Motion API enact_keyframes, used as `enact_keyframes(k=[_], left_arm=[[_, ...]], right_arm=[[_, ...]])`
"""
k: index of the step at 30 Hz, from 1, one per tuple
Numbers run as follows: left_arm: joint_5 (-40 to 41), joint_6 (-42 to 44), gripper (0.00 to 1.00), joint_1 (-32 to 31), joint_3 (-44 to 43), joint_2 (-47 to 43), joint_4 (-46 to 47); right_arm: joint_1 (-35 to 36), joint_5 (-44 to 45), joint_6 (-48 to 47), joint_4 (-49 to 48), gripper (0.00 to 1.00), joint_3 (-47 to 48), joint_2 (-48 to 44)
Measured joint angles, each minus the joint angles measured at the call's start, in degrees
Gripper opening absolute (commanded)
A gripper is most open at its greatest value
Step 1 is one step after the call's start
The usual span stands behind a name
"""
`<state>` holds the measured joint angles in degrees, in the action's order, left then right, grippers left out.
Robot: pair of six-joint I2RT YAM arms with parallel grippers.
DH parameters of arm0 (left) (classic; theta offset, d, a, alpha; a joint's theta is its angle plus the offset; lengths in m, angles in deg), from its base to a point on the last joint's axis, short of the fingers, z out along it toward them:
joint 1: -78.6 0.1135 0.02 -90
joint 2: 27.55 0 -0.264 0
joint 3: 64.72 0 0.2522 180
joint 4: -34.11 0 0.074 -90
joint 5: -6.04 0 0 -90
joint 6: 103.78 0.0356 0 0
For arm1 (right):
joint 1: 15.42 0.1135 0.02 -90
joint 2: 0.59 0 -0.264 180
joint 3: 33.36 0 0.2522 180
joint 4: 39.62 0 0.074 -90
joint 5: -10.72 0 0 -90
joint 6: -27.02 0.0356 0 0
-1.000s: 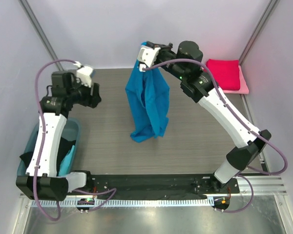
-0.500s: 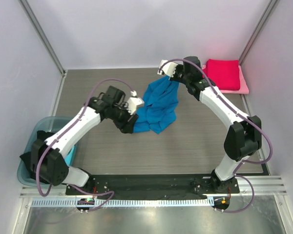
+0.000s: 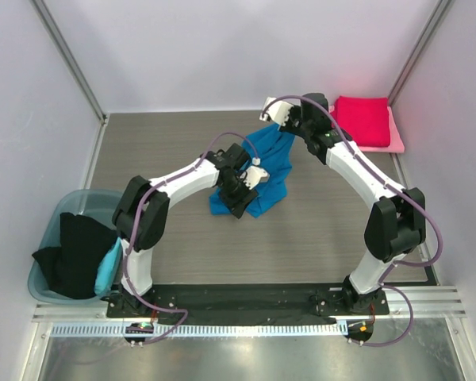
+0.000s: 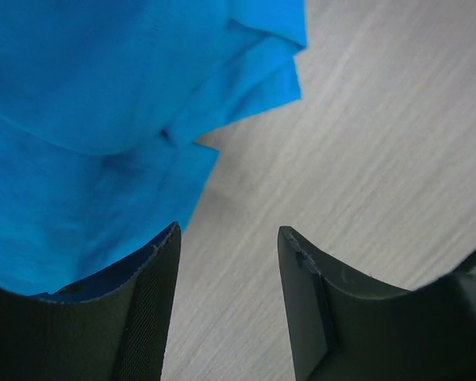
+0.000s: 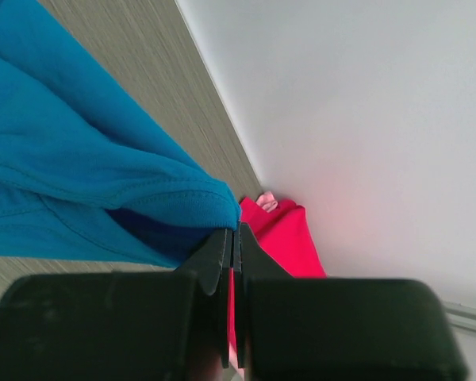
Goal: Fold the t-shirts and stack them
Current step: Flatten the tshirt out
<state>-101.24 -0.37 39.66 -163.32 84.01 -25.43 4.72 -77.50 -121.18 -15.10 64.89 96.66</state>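
The bright blue t-shirt (image 3: 266,171) lies crumpled on the grey table, its far edge lifted. My right gripper (image 3: 286,127) is shut on that edge; the pinched hem shows in the right wrist view (image 5: 186,198). My left gripper (image 3: 239,196) is open and empty, low over the table at the shirt's near left edge. In the left wrist view the blue cloth (image 4: 103,119) fills the upper left and bare table shows between the fingers (image 4: 155,302). A folded crimson t-shirt (image 3: 363,119) lies on a pale pink one (image 3: 396,140) at the far right. A black t-shirt (image 3: 75,254) lies crumpled in the tub.
A translucent teal plastic tub (image 3: 51,234) stands at the near left, with light blue cloth (image 3: 107,266) in it beside the black shirt. White walls close the back and both sides. The crimson stack also shows in the right wrist view (image 5: 282,238).
The right gripper lowered the hanging blue shirt onto the table and still holds its edge. The left arm swung from the tub side to the shirt's near left edge.
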Motion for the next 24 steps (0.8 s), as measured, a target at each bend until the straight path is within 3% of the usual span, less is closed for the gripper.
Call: enact_keyframes(k=[22, 24], left_arm=[[5.31, -1.01, 0.48, -0.83, -6.56, 8.87, 1.27], [5.51, -1.09, 0.38, -0.9, -7.13, 9.29, 1.11]], right_arm=[[-2.51, -0.87, 2.99, -0.02, 0.01, -0.72, 0.0], [-2.62, -0.9, 3.08, -0.02, 0.01, -0.72, 0.0]])
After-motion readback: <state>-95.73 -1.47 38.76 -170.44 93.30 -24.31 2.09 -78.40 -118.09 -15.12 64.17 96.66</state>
